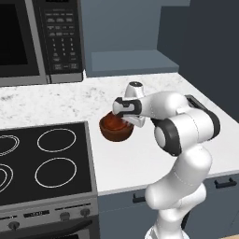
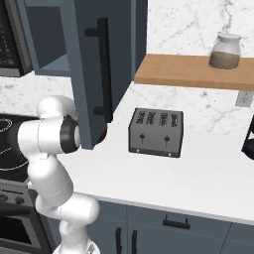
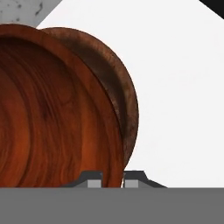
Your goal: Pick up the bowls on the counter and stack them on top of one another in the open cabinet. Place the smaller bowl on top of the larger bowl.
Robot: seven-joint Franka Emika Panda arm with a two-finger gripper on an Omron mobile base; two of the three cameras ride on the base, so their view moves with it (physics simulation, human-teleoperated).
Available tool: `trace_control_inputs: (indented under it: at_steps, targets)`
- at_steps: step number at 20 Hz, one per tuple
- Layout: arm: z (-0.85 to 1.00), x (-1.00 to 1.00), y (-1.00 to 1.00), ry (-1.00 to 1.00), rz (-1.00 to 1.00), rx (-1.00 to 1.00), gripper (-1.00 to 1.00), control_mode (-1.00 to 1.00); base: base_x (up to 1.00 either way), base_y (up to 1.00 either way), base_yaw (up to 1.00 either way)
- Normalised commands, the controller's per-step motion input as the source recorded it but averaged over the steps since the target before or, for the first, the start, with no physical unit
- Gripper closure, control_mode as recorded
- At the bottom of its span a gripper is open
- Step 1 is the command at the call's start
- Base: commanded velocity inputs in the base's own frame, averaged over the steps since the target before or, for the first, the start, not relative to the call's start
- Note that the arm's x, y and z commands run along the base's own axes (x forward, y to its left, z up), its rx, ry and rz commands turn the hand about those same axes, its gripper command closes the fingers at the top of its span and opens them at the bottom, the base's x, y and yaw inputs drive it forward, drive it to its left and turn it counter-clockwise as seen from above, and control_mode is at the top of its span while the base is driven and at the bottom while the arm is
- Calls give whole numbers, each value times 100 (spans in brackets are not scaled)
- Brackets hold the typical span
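Shallow reddish-brown round wooden bowl with a glossy orange-red inside (image 3: pixel 52 109): it sits nested inside the deeper, wider dark brown round wooden bowl (image 3: pixel 124 94), whose rim shows as a crescent past the red bowl's edge. The pair (image 1: pixel 115 126) is off to the side of the black glass stovetop with white ring burners (image 1: pixel 44 161), just past its edge, over the white speckled marble-look counter (image 1: pixel 140 163). Whether the dark bowl rests on the counter or is lifted clear, I cannot tell.

Two-finger gripper (image 3: pixel 112 179): 1 dark finger tip sits either side of the red bowl's rim, gap narrow, so it reads as clenched on that rim. Contact itself is hidden at the frame's bottom edge.

Handling, as a judgement:
- Both bowls rigid, wood-like, probably light; no give under the fingers.
- Glossy inner face likely slippery; a rim pinch is a thin hold, and the bowl may pivot about it.
- Nested bowls may stick and rise together, or part suddenly.
- Best hold: rim, fingers inside and outside the wall, square to it.

Slate blue-grey open wall cabinet with a flat shelf (image 1: pixel 133 60): beyond the stovetop's far corner, past the black-and-steel microwave with keypad (image 1: pixel 42 39).
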Motion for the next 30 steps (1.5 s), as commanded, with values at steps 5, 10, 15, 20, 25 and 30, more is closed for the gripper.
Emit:
trace_control_inputs:
  at_steps: [5,10,15,20,25,30]
  targets:
    - [-19,2,0,0,-2,0,100,-100,0,0,0]
    - [-8,0,0,0,-1,0,100,-100,0,0,0]
    - [0,0,-1,0,-1,0,-100,-100,0,0,0]
    - [0,0,0,0,0,0,-100,-100,0,0,0]
    - [5,-3,0,-1,0,0,-100,-100,0,0,0]
    - [25,-37,-3,-12,0,0,-100,-100,0,0,0]
